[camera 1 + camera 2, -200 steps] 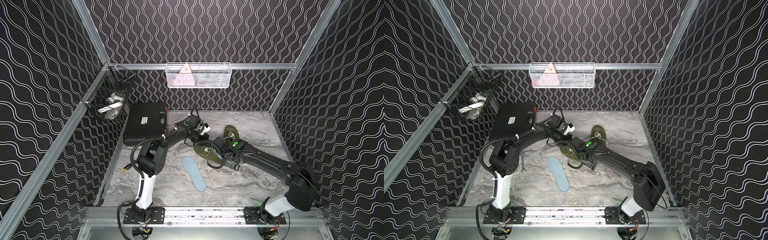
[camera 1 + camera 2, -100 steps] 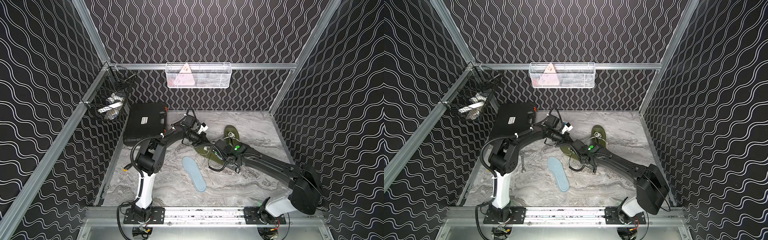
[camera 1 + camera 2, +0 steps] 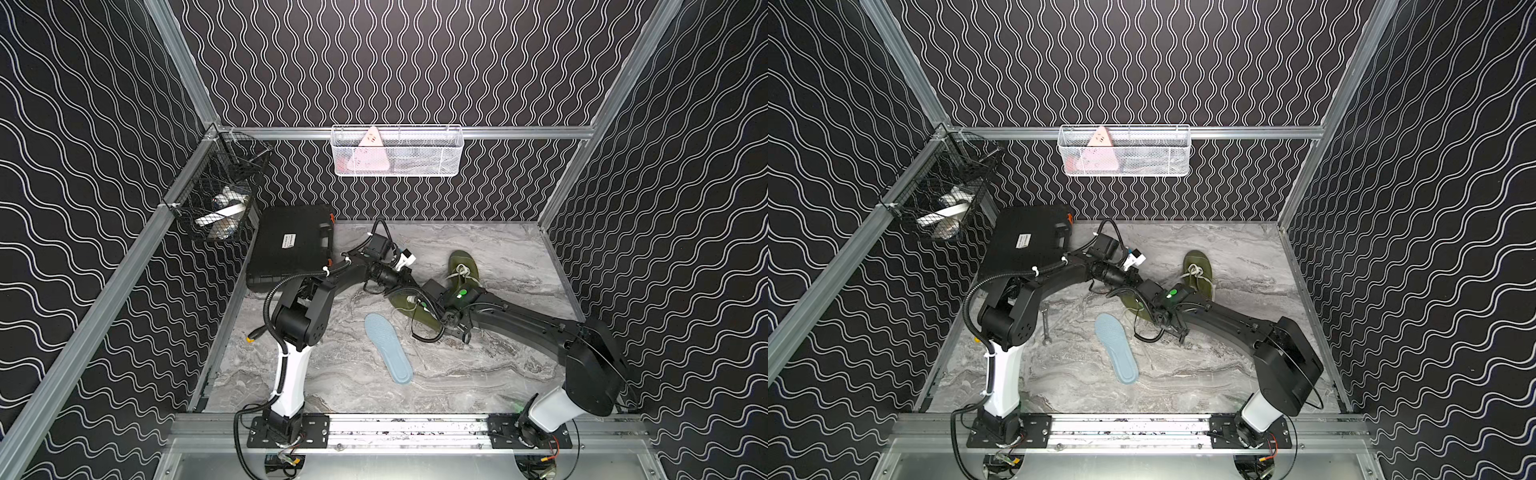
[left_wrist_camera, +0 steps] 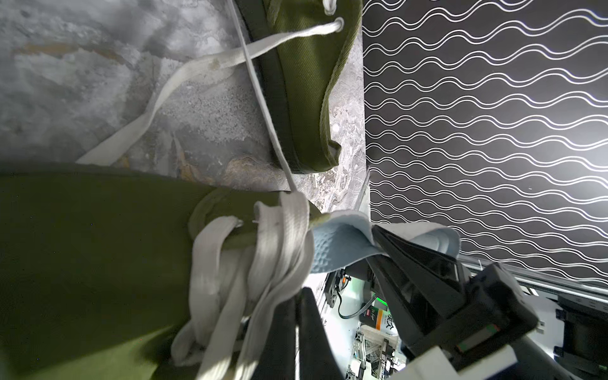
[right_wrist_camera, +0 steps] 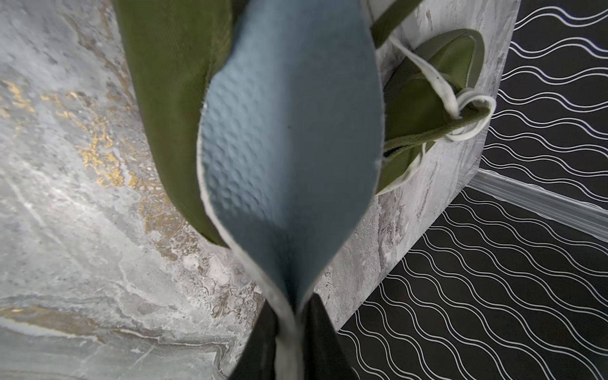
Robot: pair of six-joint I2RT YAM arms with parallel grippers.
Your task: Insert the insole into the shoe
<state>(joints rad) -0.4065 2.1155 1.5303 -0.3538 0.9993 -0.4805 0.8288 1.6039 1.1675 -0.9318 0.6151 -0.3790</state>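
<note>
- In both top views the shoe (image 3: 426,321) lies on the tabletop (image 3: 498,374), both my wrists over it.
- Left wrist: my left tool (image 4: 297,329) is clenched by the laces (image 4: 230,263); whether on them, I cannot tell.
- Right wrist: my right tool (image 5: 291,316) grasps the insole (image 5: 289,148) by the heel; its length points straight ahead into the shoe.

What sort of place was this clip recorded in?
Probably a lab robot test booth: patterned walls on a metal frame, a marble-look tabletop, and a left arm and right arm bolted to a front rail.
</note>
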